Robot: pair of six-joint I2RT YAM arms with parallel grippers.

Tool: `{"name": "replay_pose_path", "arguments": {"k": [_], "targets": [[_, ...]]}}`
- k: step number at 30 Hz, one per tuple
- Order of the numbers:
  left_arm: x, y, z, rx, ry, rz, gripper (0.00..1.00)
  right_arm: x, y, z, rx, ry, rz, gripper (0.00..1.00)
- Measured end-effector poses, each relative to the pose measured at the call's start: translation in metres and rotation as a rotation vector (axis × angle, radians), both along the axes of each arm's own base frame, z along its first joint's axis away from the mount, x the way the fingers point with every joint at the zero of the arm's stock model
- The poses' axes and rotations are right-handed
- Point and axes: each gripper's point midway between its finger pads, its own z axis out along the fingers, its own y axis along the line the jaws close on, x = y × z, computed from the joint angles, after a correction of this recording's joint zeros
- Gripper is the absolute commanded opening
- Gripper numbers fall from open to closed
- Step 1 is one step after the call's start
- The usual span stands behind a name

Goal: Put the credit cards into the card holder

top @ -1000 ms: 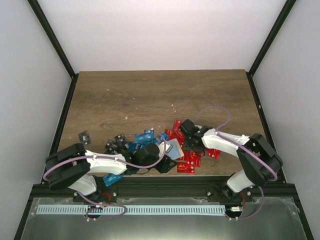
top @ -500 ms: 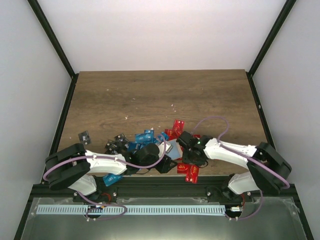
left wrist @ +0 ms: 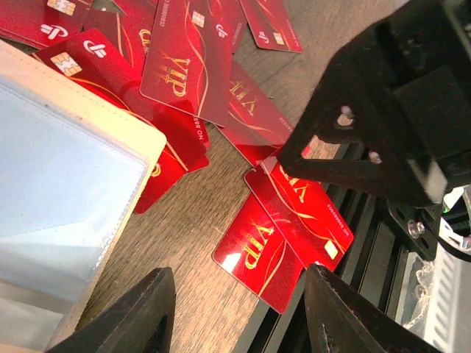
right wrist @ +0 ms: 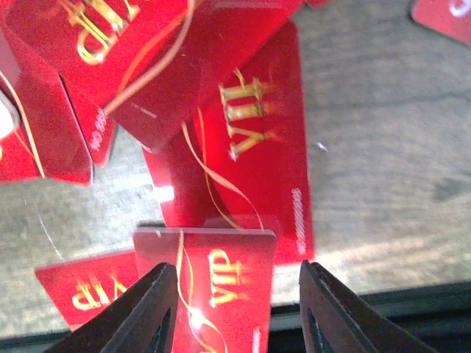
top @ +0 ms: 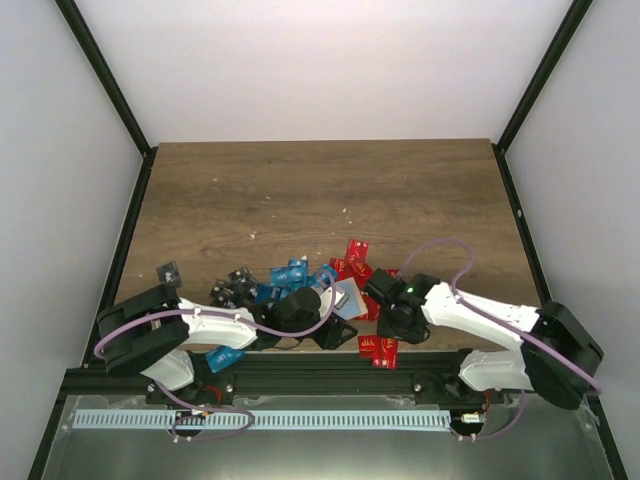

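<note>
1. Your credit cards sit in a loose pile at 6 o'clock on the desk, close to the near edge.
2. The card holder lies in the middle of that pile. It is pale beige with a clear window, and one edge overlaps some red cards.
3. Blue cards and black cards spread to 9 o'clock of the holder. Red cards lie from 12 to 3 o'clock of it, and two more red ones lie at 5 o'clock by the desk edge.
4. One lone black card lies apart at far 9 o'clock. One lone blue card lies by your left arm.
5. Left jaws are roughly half open and hold nothing. In the left wrist view the fingers straddle bare desk and part of a red card. The holder is just outside the 9 o'clock finger, and you cannot tell whether they touch.
6. Your right arm comes in from 3 o'clock, with the right jaws just beside the holder and over red cards.
7. Right jaws are partly open. In the right wrist view a raised card sits between the fingers, above the cards beneath it. It reaches the 9 o'clock finger and leaves a slim gap at the 3 o'clock one. You cannot tell whether it is gripped.
</note>
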Motion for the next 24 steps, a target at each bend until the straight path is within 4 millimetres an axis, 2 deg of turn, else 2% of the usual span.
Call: {"name": "replay_pose_path", "arguments": {"k": [3,7,9,12,17,24], "targets": [[0.0,-0.002,0.002,-0.012,-0.001,-0.005,0.51,-0.009,-0.004,0.009,0.019,0.02,-0.013,0.55],[-0.002,-0.004,0.003,-0.023,0.004,-0.016,0.51,-0.024,0.001,0.021,0.116,0.045,-0.019,0.58],[-0.003,-0.005,0.004,-0.031,0.005,-0.022,0.51,-0.033,0.002,0.023,0.161,0.067,-0.02,0.66],[-0.004,-0.006,0.003,-0.034,0.009,-0.03,0.5,-0.047,0.0,0.018,0.185,0.119,-0.025,0.77],[-0.005,-0.007,0.004,-0.039,0.011,-0.035,0.51,-0.058,-0.001,0.009,0.165,0.181,-0.024,0.89],[-0.005,-0.007,0.004,-0.039,0.011,-0.035,0.5,-0.065,0.008,-0.003,0.135,0.229,0.004,0.95]]}}
